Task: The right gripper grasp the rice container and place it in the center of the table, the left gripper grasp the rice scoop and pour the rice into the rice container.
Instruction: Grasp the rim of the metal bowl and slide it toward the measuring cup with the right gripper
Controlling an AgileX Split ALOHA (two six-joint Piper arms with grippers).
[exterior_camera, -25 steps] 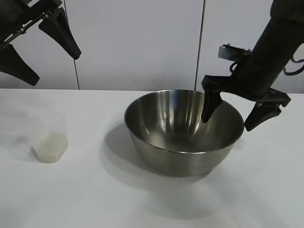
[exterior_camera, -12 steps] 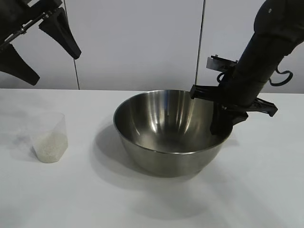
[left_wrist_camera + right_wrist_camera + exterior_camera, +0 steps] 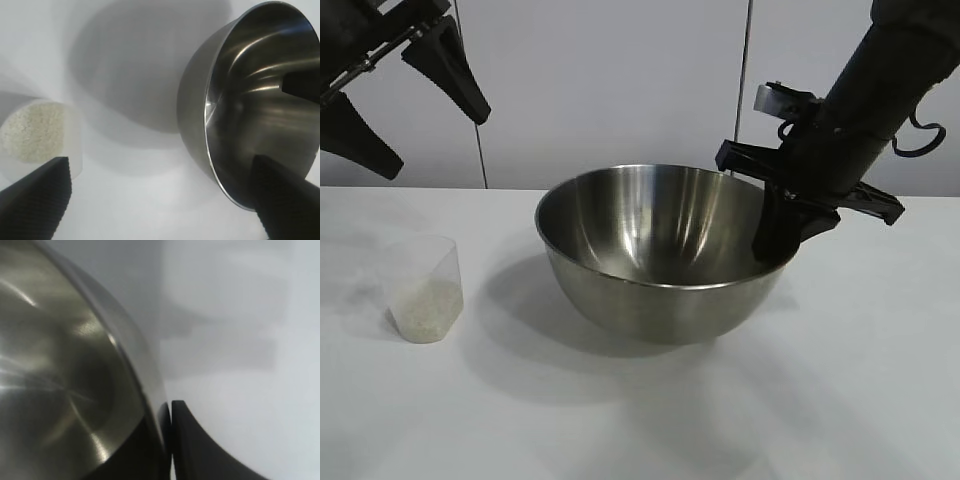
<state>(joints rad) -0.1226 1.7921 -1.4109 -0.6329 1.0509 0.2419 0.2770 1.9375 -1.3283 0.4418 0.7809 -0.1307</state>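
Right gripper (image 3: pixel 782 232) is clamped on the right rim of the rice container (image 3: pixel 655 255), one finger inside, one outside; the wrist view shows the two fingers (image 3: pixel 192 450) pinching the thin steel wall. The container is tilted, its left side raised, its shadow spread on the table (image 3: pixel 640 420) beneath; whether its base touches the table cannot be told. Left gripper (image 3: pixel 405 95) hangs high at the exterior view's upper left, jaws spread wide, holding nothing. Rice scoop (image 3: pixel 423 289) stands upright on the table at left, well apart from the container, with rice (image 3: pixel 425 308) in its bottom. No readable writing, brand or label anywhere.
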